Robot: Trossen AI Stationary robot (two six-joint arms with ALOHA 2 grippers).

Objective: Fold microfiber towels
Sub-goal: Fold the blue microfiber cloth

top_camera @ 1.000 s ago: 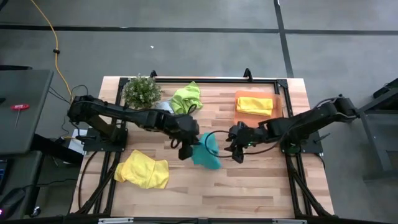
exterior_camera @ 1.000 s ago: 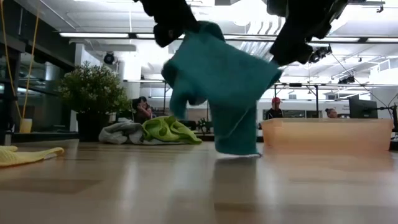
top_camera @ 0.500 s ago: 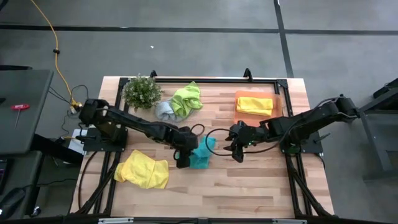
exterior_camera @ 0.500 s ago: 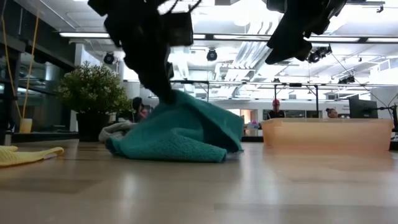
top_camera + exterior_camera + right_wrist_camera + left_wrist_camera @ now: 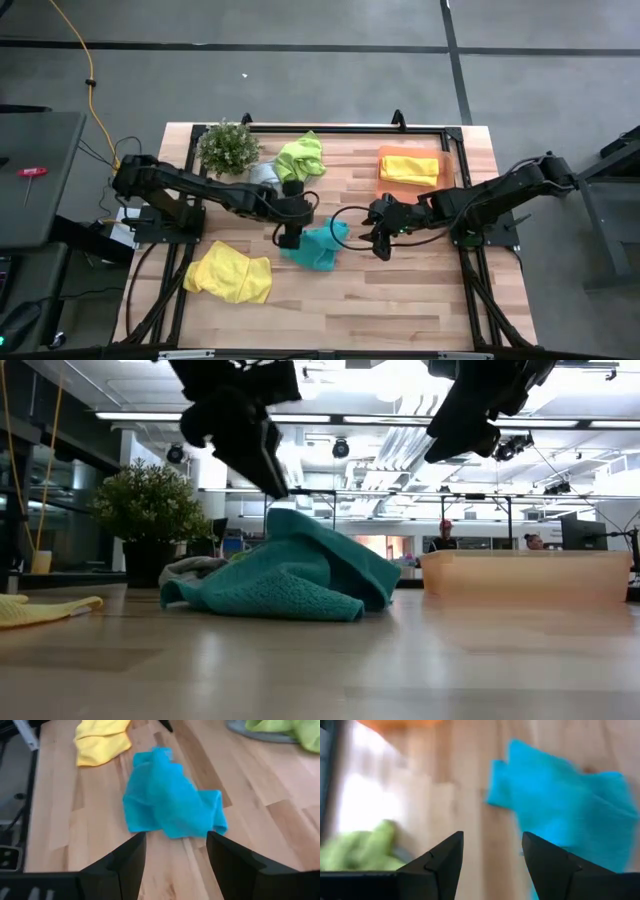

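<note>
The teal towel (image 5: 318, 248) lies in a crumpled heap on the middle of the table, also in the low view (image 5: 290, 575). My left gripper (image 5: 288, 238) hovers open just above the heap's left part (image 5: 262, 465) without touching it; in its wrist view the teal towel (image 5: 560, 805) lies beyond the open fingers (image 5: 492, 865). My right gripper (image 5: 380, 243) stands open to the right of the teal towel (image 5: 170, 805), its fingers (image 5: 175, 855) apart and bare.
A crumpled yellow towel (image 5: 232, 274) lies near left. A lime green towel (image 5: 300, 157) and a grey-blue one (image 5: 264, 176) lie at the back beside a plant (image 5: 228, 147). A folded yellow towel (image 5: 410, 167) rests on the orange tray (image 5: 448, 160).
My left gripper has come down with the hanging teal towel, rolled its wrist, opened and let go, then risen a little. The towel has dropped from hanging into a crumpled heap on the table.
</note>
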